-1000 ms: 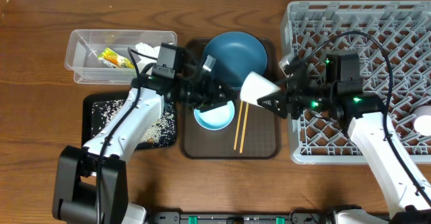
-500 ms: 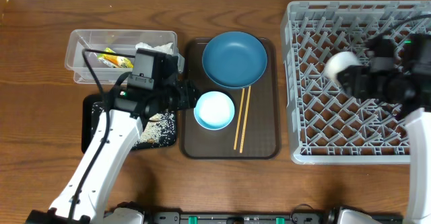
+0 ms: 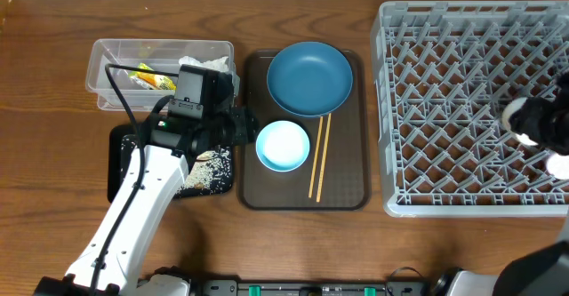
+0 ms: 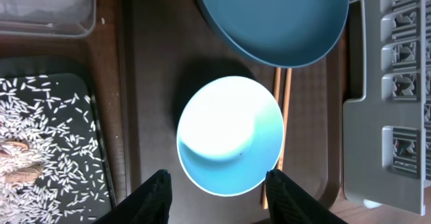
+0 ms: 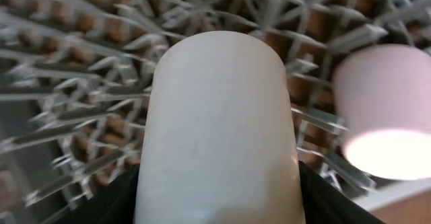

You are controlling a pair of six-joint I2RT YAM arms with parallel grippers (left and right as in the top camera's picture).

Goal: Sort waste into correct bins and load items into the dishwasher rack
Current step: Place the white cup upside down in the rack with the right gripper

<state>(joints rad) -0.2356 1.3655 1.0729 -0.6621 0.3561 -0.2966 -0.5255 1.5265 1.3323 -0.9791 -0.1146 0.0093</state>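
Our right gripper [image 5: 219, 207], clamped on small pale cup [image 5: 219, 116], has swung from brown tray [image 3: 347, 182] to far right of large grey lattice rack [image 3: 444, 109]; we reckon release nxt; left gripper [image 4: 215, 187] part open just left of white round bowl [image 4: 229, 133].

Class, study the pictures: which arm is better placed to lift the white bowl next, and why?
Left. The left pincer hangs open next to the bowl on the tray. The right pincer is far off over the rack, shut on a cup.
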